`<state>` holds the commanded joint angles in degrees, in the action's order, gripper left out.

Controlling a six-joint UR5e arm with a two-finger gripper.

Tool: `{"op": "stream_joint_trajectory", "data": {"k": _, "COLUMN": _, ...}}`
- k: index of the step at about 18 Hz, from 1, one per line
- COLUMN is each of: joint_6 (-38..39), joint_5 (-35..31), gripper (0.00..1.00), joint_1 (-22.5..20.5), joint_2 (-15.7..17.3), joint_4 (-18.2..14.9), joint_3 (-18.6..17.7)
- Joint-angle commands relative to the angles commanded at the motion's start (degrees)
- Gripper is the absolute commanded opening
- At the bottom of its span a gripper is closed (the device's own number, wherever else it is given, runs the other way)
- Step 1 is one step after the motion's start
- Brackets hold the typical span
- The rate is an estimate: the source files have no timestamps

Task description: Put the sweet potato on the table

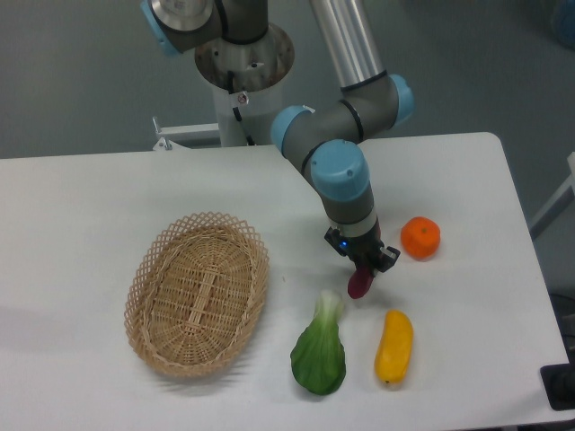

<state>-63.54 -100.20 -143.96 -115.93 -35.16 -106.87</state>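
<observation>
Surface: white table before a grey wall.
Front edge: bok choy and yellow vegetable lay side by side.
Left: wicker basket.
Middle: gripper pointed down, clamped on the sweet potato, whose tip hung just right of the bok choy's stem.
Farther right: orange.

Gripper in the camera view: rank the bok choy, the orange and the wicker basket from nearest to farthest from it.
From the gripper, shut on the sweet potato:
1. Bok choy, just below-left in the image.
2. Orange, to the image right.
3. Wicker basket, far image left.
</observation>
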Motion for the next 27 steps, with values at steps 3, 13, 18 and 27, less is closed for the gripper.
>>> {"op": "stream_joint_trajectory", "data": {"k": 3, "joint_6": -0.09, "joint_5": 0.0, "gripper": 0.99, "joint_1": -0.09, "joint_2": 0.0, "joint_4": 0.17, "joint_3": 0.26}}
{"op": "stream_joint_trajectory", "data": {"k": 13, "joint_6": 2.37, "joint_5": -0.35, "gripper": 1.0, "joint_1": -0.44, "joint_2": 6.75, "joint_4": -0.18, "joint_3": 2.72}}
{"op": "stream_joint_trajectory", "data": {"k": 18, "joint_6": 2.11, "joint_5": -0.53, "gripper": 1.0, "joint_1": -0.35, "joint_2": 8.26, "joint_4": -0.44, "joint_3": 7.72}}
{"op": "stream_joint_trajectory", "data": {"k": 27, "joint_6": -20.54, "joint_5": 4.2, "gripper": 1.0, "joint_1": -9.21, "joint_2": 13.88, "joint_4": -12.73, "joint_3": 11.77}}
